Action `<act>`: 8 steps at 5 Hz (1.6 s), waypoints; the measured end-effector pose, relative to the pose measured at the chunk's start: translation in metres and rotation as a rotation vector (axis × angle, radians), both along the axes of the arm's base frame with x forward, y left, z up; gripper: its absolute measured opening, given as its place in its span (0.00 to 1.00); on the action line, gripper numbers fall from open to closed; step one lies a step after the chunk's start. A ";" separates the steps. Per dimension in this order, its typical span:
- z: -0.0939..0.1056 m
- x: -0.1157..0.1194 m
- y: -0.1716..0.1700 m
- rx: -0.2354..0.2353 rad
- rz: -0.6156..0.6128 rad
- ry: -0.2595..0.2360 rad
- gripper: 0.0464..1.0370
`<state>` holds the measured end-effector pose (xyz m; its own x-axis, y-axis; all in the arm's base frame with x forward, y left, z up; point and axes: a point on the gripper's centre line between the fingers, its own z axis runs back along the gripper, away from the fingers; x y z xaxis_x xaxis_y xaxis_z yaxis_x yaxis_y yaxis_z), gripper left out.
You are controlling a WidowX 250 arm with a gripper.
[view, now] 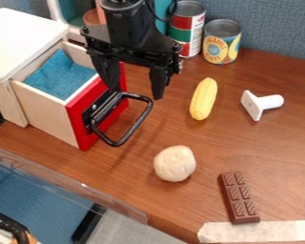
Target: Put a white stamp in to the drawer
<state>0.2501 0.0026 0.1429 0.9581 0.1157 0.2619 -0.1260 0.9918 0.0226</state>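
The drawer (84,136) is open, we're at the pick-up stage: our fingers (159,82) hang wide and empty by the handle (137,124), the white stamp (252,104) lies right of the corn (204,98), and we need to swing across and pinch its stem (271,101)

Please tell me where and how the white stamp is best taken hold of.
I would grip the white stamp by its handle, coming from above, one finger on each long side. It lies on its side, the round, narrow handle pointing right in the picture, away from the wide flat plate, which looks more awkward to pinch.
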 end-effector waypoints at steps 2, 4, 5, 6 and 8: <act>-0.020 0.010 -0.002 0.016 -0.103 0.059 0.96; -0.041 0.076 -0.014 -0.022 -0.495 0.083 0.96; -0.043 0.103 -0.027 0.013 -0.629 0.037 0.96; -0.045 0.113 -0.057 0.035 -0.707 -0.026 0.96; -0.065 0.125 -0.099 0.044 -0.753 -0.037 0.96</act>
<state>0.3751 -0.0969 0.0774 0.7645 -0.5782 0.2849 0.5841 0.8084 0.0732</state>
